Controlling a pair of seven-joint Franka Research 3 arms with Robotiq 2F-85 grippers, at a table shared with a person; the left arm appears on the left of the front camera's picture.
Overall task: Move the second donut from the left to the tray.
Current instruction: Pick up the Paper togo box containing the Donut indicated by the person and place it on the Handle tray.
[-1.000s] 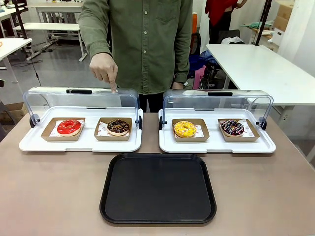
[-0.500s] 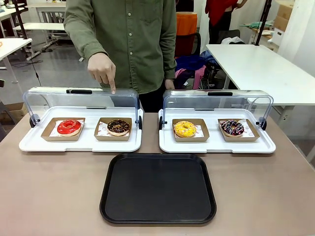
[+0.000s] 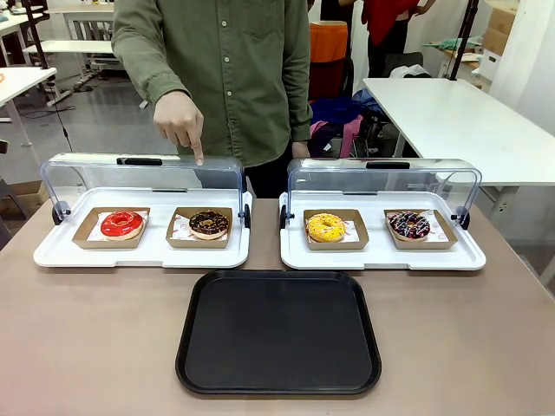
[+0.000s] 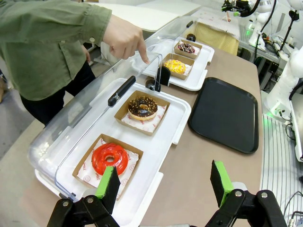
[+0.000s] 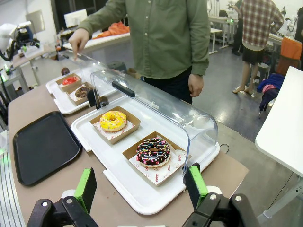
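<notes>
The second donut from the left [image 3: 209, 223] [image 4: 142, 107] [image 5: 83, 91] is dark chocolate with pale sprinkles, lying in a small brown dish on the left white tray. The person's hand [image 3: 180, 121] [image 4: 124, 38] points a finger down over the raised clear lid above it. The black tray [image 3: 278, 331] [image 4: 227, 112] [image 5: 42, 146] lies bare at the near middle of the table. My left gripper [image 4: 164, 183] hovers open above the table near the red donut [image 4: 110, 158]. My right gripper [image 5: 140, 187] is open too, beside the pink-sprinkled donut [image 5: 153, 151].
Two white trays [image 3: 143, 254] [image 3: 381, 257] with raised clear lids stand side by side behind the black tray. A red donut [image 3: 121, 224], a yellow donut [image 3: 325, 227] and a dark pink-sprinkled donut [image 3: 409, 225] sit in their own dishes. The person stands at the far edge.
The person has shifted to the left behind the table, and the pointing hand has stayed at the same place over the lid. The donuts and trays have not moved.
</notes>
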